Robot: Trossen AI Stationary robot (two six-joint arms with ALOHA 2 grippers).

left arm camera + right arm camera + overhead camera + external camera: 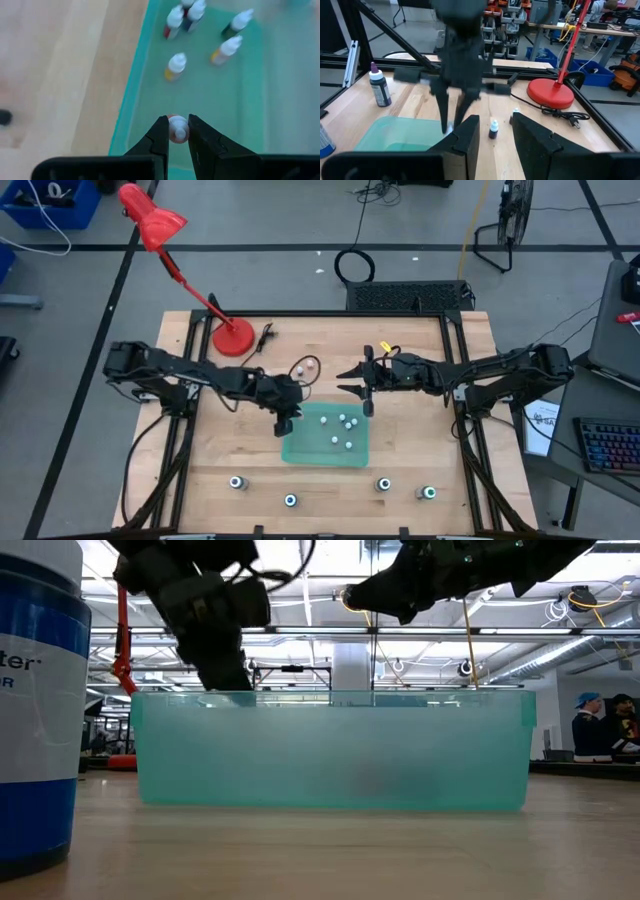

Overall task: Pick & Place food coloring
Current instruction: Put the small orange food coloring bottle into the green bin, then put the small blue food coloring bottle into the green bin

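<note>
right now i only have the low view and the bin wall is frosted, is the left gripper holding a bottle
observer: yes, the left gripper is shut on a small white-capped bottle, just inside the teal bin's edge.
operator: anything in the bin already
observer: at least five small bottles sit on its floor.
operator: and the right gripper
observer: the right gripper is open and empty, by the bin's far edge, facing a small dark bottle that stands on the table.
</note>
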